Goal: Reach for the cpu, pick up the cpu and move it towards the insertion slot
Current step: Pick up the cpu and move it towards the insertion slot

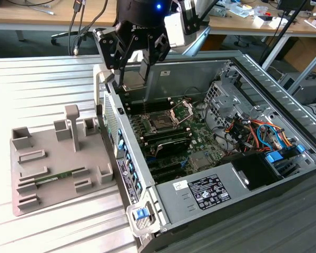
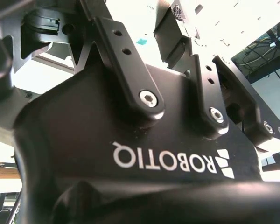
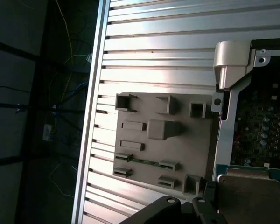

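Observation:
My black gripper (image 1: 146, 79) hangs over the back left corner of the open computer case (image 1: 263, 211), fingers pointing down. In the first wrist view the cpu (image 3: 249, 198), a flat square chip with a silvery-tan top, sits close to the camera right beside one dark finger (image 3: 206, 203), so the gripper looks shut on it. The insertion slot (image 1: 160, 122) is a dark square socket on the green motherboard, with its silver frame (image 1: 181, 110) hinged open. It lies below the gripper and a little toward the exterior view's right. The second wrist view shows the gripper's black housing (image 2: 144, 144).
A grey holder tray (image 1: 58, 158) lies on the ribbed metal table on the exterior view's left, with a green memory stick (image 1: 55, 178) in it. It also appears in the first wrist view (image 3: 177, 144). Drive cage, coloured cables (image 1: 253, 129) and case walls surround the board.

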Controlling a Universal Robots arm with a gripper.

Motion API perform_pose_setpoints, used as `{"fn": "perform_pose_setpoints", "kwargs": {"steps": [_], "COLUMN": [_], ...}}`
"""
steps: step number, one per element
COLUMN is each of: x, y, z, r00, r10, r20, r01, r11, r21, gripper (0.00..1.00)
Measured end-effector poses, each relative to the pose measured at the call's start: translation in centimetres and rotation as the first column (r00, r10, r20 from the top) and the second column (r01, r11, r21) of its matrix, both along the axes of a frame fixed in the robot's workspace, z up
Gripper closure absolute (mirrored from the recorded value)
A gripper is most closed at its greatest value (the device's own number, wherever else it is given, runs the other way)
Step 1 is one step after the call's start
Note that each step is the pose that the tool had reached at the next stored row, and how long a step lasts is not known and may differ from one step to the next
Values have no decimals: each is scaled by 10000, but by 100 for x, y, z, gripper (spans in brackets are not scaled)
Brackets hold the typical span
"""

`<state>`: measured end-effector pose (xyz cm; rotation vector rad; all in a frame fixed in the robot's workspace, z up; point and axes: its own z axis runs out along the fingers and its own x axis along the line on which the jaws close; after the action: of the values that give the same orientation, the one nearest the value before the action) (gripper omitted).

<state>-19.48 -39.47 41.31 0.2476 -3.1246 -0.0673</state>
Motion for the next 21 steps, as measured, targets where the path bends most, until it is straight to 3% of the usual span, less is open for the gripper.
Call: {"fn": "perform_pose_setpoints", "kwargs": {"steps": [21], "x": [118], "y": [0], "z": [0], "r00": [10000], "r10": [0], "r20": [0], "r01": [0], "r11": [10000], "r21": [0], "gripper": [45]}}
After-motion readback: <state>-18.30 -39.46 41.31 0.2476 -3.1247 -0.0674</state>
